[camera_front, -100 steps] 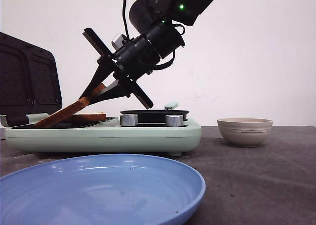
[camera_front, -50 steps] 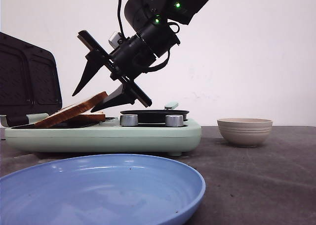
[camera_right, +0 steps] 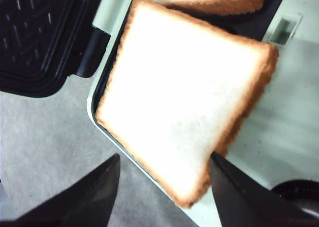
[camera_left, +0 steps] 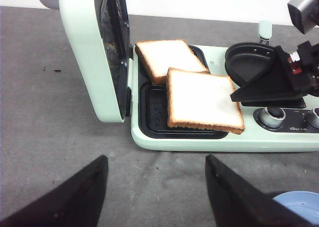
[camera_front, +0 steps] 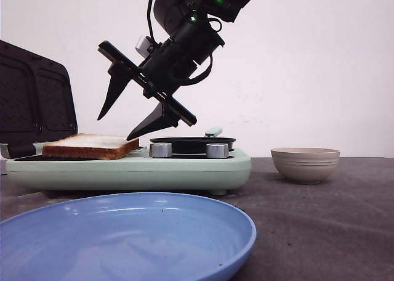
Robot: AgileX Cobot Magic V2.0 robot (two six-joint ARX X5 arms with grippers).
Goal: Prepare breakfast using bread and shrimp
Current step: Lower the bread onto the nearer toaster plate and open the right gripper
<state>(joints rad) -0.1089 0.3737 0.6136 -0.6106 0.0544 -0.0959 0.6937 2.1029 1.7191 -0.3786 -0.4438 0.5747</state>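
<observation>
Right gripper [camera_front: 117, 126] hangs with jaws spread wide and nothing between them, just above the near-right corner of the top bread slice [camera_left: 203, 99]; lower finger tip is close to that slice's edge but appears apart from it. Landmark: the mint sandwich maker [camera_front: 184, 167]. Both bread slices sit in its open grill tray at the lid end: the top slice lies flat but skewed, one corner overhanging the tray's front rim toward the knobs [camera_front: 160, 150], and it overlaps the second slice [camera_left: 162, 55] behind it, nearer the raised lid [camera_left: 99, 53]. From the right wrist view the slice sits directly ahead of the open fingers, its faces flat and level, so any regrasp would likely have to come in from the overhanging corner. Left gripper [camera_left: 154, 187] is also open wide and empty, off the maker's front side over bare table, farther from the bread than the right. No shrimp visible; beige bowl [camera_front: 305, 163] stands beyond the maker's knob end, contents hidden. Blue plate [camera_front: 123, 238] in front, empty.
</observation>
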